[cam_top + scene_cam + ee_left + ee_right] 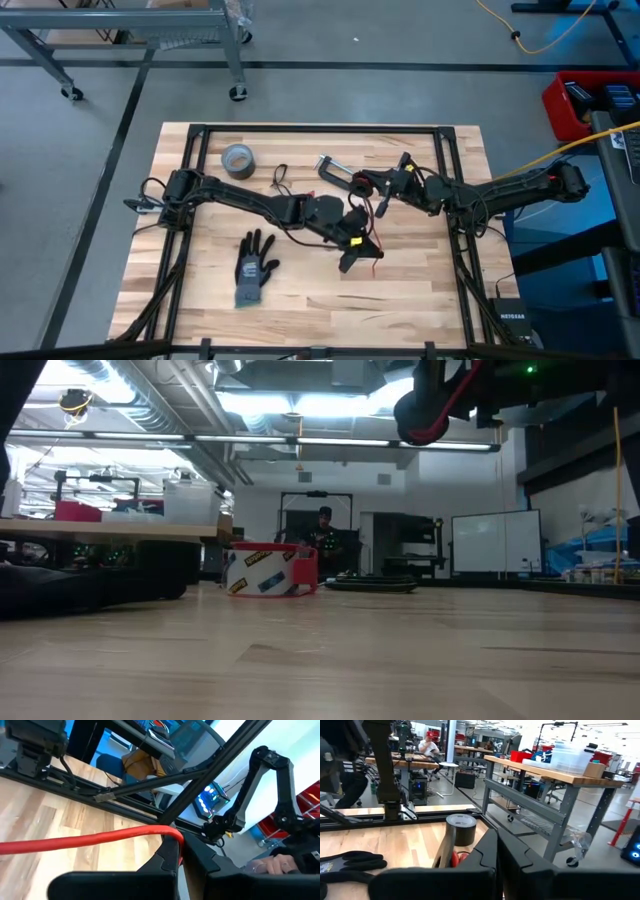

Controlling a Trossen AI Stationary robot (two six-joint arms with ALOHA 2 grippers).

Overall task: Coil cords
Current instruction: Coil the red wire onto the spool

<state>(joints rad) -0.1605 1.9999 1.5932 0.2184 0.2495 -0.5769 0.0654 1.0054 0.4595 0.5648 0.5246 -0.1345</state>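
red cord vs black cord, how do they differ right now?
The red cord is pinched in the shut left tool and lifted; the black cord lies untouched on the table. The red cord runs stretched out toward the right tool; the black is looped. Both are thin wires.

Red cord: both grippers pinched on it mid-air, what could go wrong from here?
1. The thin red cord is pinched in the shut left gripper and seemingly the shut right gripper; pulling apart could yank it free.
2. The grippers sit close; coiling moves risk collision.
3. The metal clamp beside the right gripper might snag slack.
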